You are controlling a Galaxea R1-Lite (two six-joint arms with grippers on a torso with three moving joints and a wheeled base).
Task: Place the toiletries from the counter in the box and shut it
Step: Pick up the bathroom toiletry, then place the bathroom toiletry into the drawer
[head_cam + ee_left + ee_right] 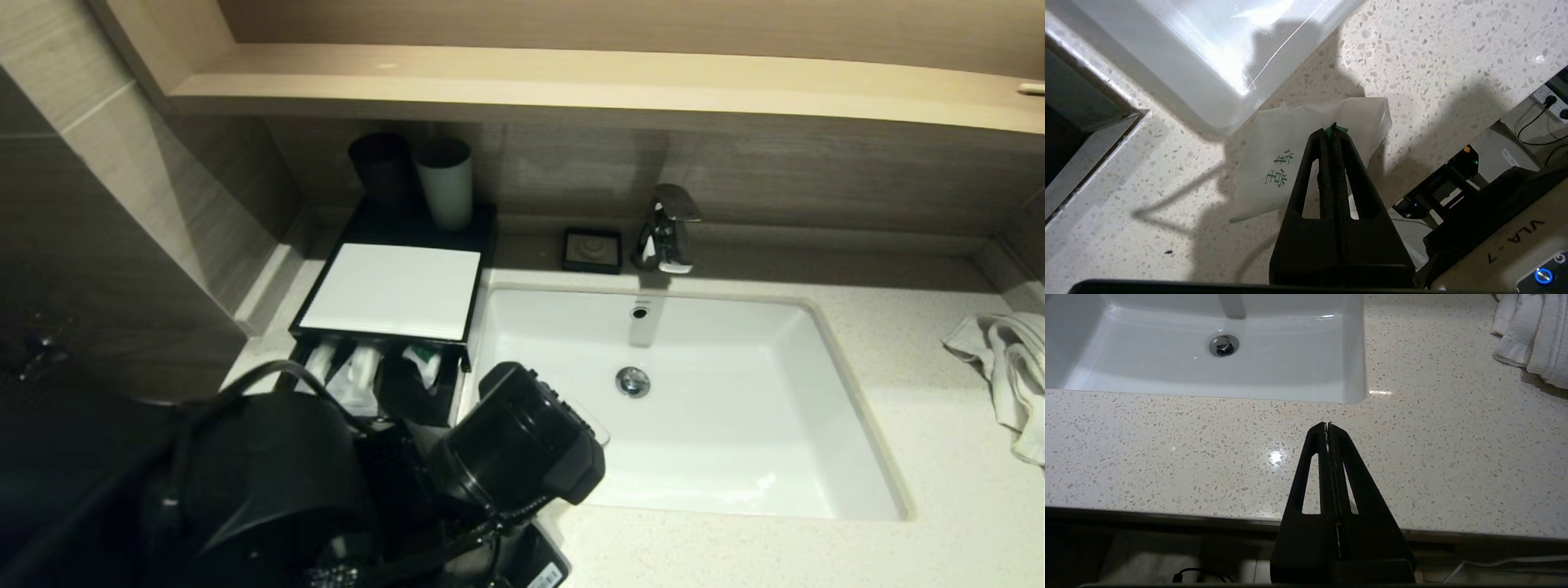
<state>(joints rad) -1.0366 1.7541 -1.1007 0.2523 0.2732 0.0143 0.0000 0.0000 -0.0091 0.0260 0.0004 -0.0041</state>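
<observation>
pinching a crinkly white sachet over the speckled stone tabletop, the left pincer is clamped; the right pincer sits pressed together.

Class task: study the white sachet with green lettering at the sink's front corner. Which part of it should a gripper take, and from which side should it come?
Grip the sachet by its thin edge near the green label, coming from above. It is flat and limp, so only an edge fits between narrow jaws. The left gripper is shut on that edge, over the counter beside the sink.
</observation>
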